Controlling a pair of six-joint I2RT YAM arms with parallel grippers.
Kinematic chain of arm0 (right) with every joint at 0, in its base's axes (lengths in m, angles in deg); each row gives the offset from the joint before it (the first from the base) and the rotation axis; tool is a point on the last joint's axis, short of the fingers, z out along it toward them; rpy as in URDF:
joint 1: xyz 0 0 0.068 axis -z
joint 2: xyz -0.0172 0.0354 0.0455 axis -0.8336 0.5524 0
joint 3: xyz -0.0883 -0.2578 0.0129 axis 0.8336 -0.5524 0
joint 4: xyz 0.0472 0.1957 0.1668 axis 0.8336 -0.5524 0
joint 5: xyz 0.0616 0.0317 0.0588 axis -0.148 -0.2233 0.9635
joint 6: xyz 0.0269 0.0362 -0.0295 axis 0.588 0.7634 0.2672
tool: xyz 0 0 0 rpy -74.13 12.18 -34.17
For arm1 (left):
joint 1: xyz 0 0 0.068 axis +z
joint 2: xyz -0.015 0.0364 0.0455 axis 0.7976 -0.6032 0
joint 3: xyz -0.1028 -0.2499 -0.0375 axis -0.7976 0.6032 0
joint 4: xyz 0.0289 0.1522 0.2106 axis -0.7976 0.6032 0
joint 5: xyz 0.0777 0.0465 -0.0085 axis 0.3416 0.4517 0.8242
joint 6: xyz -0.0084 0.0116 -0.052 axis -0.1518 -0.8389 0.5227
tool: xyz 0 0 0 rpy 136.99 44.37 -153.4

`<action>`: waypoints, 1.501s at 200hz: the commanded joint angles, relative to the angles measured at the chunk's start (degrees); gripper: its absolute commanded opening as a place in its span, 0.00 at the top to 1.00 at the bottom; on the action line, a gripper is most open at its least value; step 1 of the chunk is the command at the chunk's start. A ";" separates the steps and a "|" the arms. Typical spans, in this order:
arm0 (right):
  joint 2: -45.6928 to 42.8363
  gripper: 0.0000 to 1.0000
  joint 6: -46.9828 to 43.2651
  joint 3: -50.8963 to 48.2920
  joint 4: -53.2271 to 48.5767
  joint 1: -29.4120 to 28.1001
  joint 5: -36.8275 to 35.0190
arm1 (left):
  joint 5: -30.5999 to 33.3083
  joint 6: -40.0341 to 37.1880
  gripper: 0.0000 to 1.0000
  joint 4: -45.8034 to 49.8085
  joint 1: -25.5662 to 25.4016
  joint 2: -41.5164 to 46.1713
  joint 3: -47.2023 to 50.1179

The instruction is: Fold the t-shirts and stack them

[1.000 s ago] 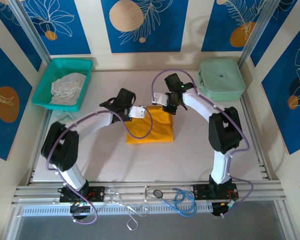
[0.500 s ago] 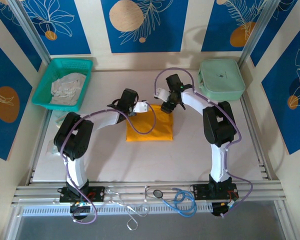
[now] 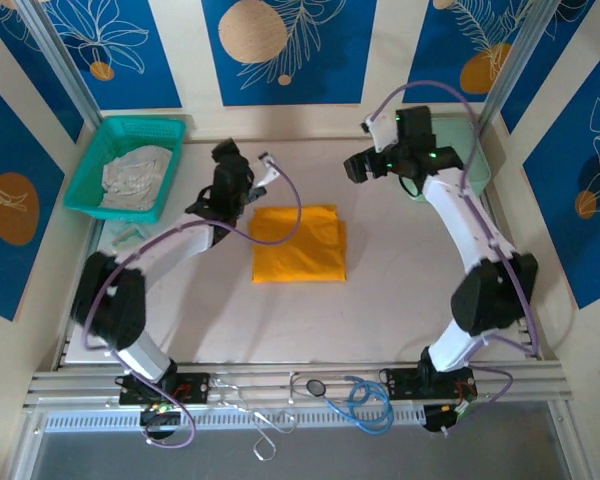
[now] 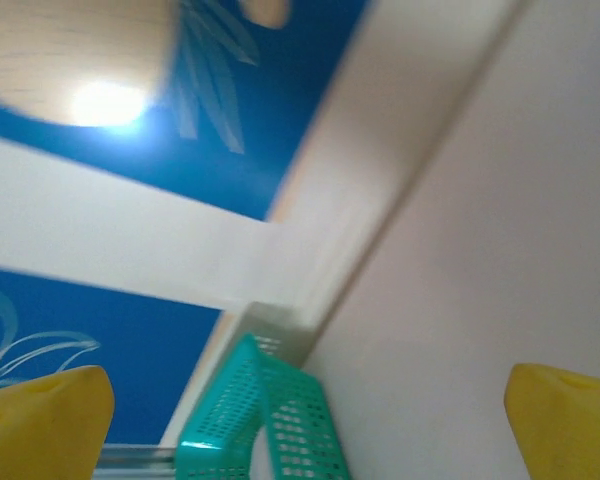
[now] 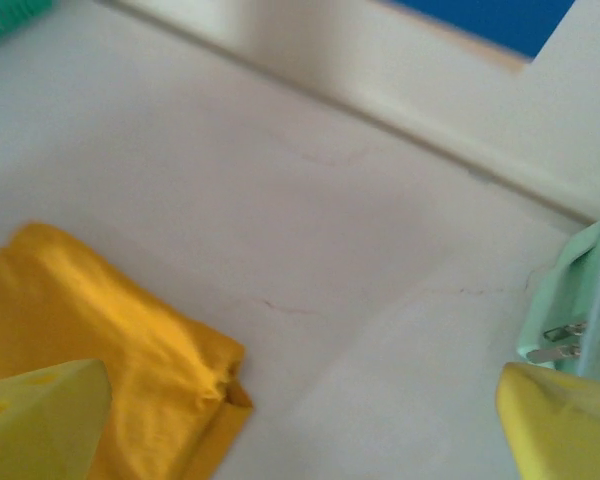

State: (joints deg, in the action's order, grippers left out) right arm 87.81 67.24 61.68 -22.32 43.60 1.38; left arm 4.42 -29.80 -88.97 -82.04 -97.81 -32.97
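The mustard-orange t-shirt point(image 3: 298, 243) lies folded into a rectangle on the white table point(image 3: 400, 290), with nothing touching it. Its folded corner point(image 5: 130, 350) shows at the lower left of the right wrist view. A pale whitish-grey garment point(image 3: 135, 175) lies crumpled in the teal basket point(image 3: 90, 165). My left gripper point(image 3: 263, 168) hangs behind the shirt's left corner, open and empty point(image 4: 300, 430), facing the basket's mesh corner point(image 4: 280, 420). My right gripper point(image 3: 358, 165) is raised behind the shirt's right side, open point(image 5: 300, 420), with bare table between its yellow fingers point(image 5: 40, 415).
A mint-green hard case point(image 3: 477, 165) sits at the back right, partly behind my right arm, and its edge point(image 5: 570, 300) is close to the right finger. Blue patterned walls enclose the table. Loose cables point(image 3: 355, 395) lie along the front rail.
Both grippers have opened and let go of the orange shirt's far edge. The left has lifted back and left, the right up and back toward the mint case. The shirt stays folded.
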 commanded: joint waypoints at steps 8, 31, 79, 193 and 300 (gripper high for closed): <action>-13.62 0.01 7.80 -6.86 -6.24 -1.79 1.20 | 1.04 11.95 0.00 4.56 0.58 10.26 2.78; -24.63 0.01 18.29 -15.11 -3.28 2.39 4.23 | 0.12 21.85 0.01 10.56 0.67 17.93 3.98; -25.80 0.19 30.39 -22.57 -11.68 7.69 7.57 | -13.08 44.22 0.13 44.53 0.50 23.56 -3.04; 6.55 0.31 43.65 -23.62 -4.42 -8.32 2.24 | -19.31 73.29 0.30 46.31 -1.04 1.54 2.36; 20.60 0.53 45.24 -18.65 -3.05 -9.90 2.69 | -20.62 75.88 0.37 40.25 -1.20 -18.81 -3.77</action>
State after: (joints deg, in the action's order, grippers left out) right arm 106.28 112.02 41.36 -26.62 33.42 2.67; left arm -15.18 45.19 -47.29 -82.81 -113.83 -34.50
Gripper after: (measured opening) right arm 0.501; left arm 0.659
